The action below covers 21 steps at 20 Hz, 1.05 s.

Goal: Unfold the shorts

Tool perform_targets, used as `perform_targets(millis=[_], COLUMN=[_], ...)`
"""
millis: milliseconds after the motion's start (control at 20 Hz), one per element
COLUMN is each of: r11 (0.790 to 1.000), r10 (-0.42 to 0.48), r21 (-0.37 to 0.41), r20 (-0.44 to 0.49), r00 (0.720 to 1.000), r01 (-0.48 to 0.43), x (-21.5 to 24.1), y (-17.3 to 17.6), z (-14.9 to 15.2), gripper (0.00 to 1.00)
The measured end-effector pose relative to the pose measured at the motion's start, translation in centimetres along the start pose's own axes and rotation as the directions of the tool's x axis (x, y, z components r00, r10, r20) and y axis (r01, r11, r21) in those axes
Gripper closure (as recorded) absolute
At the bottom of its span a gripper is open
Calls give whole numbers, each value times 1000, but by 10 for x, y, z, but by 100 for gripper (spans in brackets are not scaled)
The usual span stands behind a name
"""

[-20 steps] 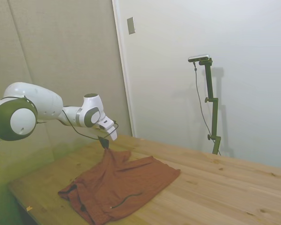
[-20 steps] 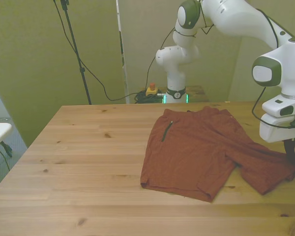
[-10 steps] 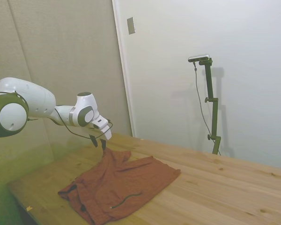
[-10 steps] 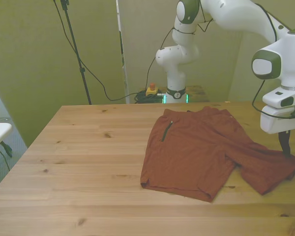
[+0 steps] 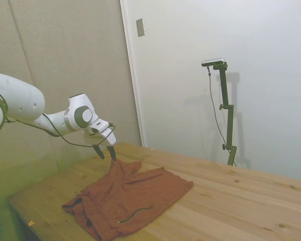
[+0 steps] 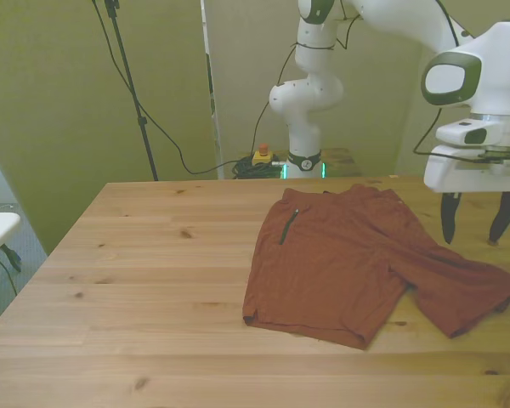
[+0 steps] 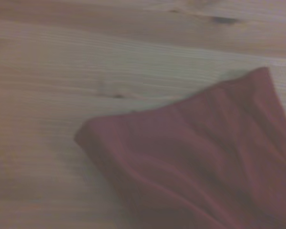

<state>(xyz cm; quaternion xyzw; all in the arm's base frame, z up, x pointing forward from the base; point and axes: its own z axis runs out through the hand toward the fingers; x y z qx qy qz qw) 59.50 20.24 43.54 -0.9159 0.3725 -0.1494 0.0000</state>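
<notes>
With both legs spread flat on the table (image 6: 153, 255), the shorts (image 6: 348, 263) appear, though the wrist view is soft, fully unfolded. The gripper (image 6: 474, 223) hangs above their leg hem, fingers apart, gripping nothing. Judged step: release done; next, retreat clear of the shorts.

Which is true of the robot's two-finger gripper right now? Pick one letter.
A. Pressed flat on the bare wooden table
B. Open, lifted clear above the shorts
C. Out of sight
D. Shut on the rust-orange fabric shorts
B: the gripper has its dark fingers spread apart with nothing between them, hanging above the rust-orange fabric shorts, which lie on the wooden table.
</notes>
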Motion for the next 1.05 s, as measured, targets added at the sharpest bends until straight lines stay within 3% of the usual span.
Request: perform_targets(millis=[250, 600, 850, 1050], r11=[998, 996, 997, 999], r10=[-10, 17, 47, 38], r21=[-61, -88, -55, 7], r20=[-55, -68, -35, 16], r00=[998, 998, 998, 999], r01=[6, -23, -49, -38], x=[2, -11, -12, -18], y=[62, 167, 232, 265], z=[-27, -48, -64, -82], gripper=[0, 0, 0, 0])
